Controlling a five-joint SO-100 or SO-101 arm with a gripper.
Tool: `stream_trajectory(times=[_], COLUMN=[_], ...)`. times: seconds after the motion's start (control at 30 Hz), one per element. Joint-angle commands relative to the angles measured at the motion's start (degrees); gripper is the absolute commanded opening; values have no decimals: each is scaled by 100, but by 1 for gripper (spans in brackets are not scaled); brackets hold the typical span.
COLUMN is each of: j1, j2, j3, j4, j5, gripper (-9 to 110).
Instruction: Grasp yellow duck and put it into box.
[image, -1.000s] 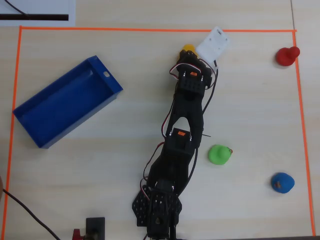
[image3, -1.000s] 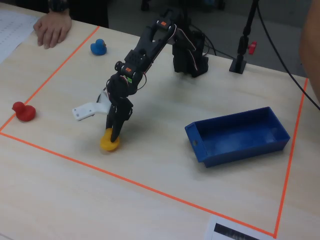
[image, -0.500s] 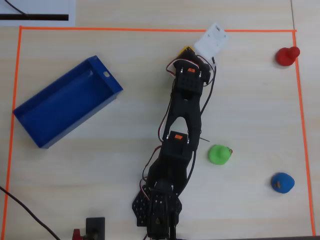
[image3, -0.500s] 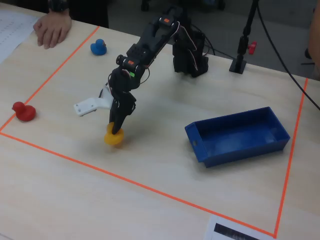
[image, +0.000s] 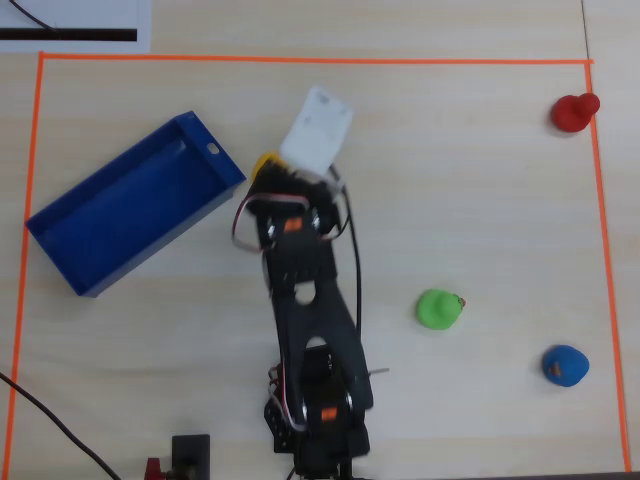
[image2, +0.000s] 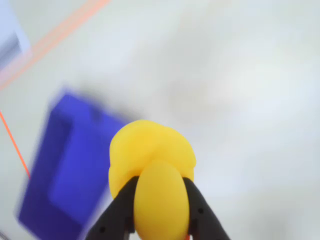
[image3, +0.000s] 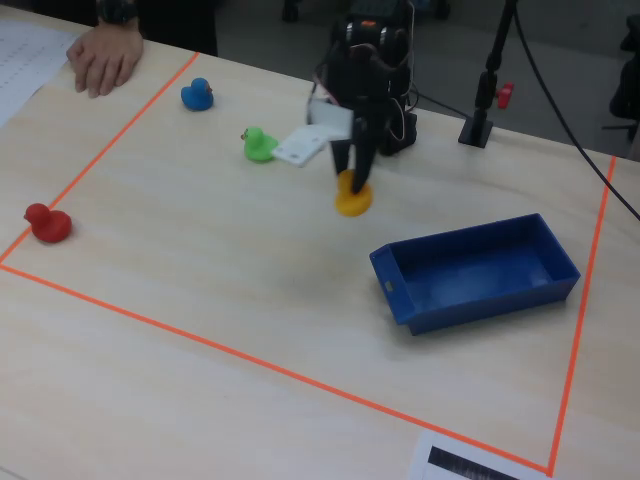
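Note:
The yellow duck (image2: 150, 160) fills the lower middle of the wrist view, pinched between two black fingers. My gripper (image2: 159, 187) is shut on it. In the fixed view the duck (image3: 352, 198) hangs off the table under the gripper (image3: 352, 185), a little left of and behind the box (image3: 480, 305). From overhead, only a sliver of the duck (image: 263, 161) shows at the gripper (image: 268, 170), just right of the blue box's (image: 215, 160) end wall with the white slot. The box (image2: 70, 175) lies blurred to the left in the wrist view.
A green duck (image: 438, 309), a blue duck (image: 565, 366) and a red duck (image: 574, 112) stand to the right in the overhead view. Orange tape (image: 300, 59) frames the work area. A person's hand (image3: 105, 60) rests at the far left corner in the fixed view.
The arm has lifted the yellow duck off the table near the taped edge and swung it toward the blue box. The gripper stayed shut on it.

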Motion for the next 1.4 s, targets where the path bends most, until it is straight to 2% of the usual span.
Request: stream_trajectory(times=[0.0, 0.17, 0.43, 0.57, 0.8, 1.23, 1.27, 1.33, 1.37], j1=[-1608, -3375, -4271, -4307, -3771, -3111, -3111, -3103, -3094], j2=[1354, 976, -1327, -2479, -4017, -5845, -5941, -6091, -6135], j3=[729, 220, -2698, -4157, -5994, -6302, -6302, -6302, -6302], j4=[773, 1591, 2268, 2426, 2408, 1327, 1327, 1371, 1389], j5=[396, 1406, 1837, 1819, 1485, 1248, 1257, 1266, 1283], gripper=[0, 0, 0, 0, 0, 1, 2, 15, 18])
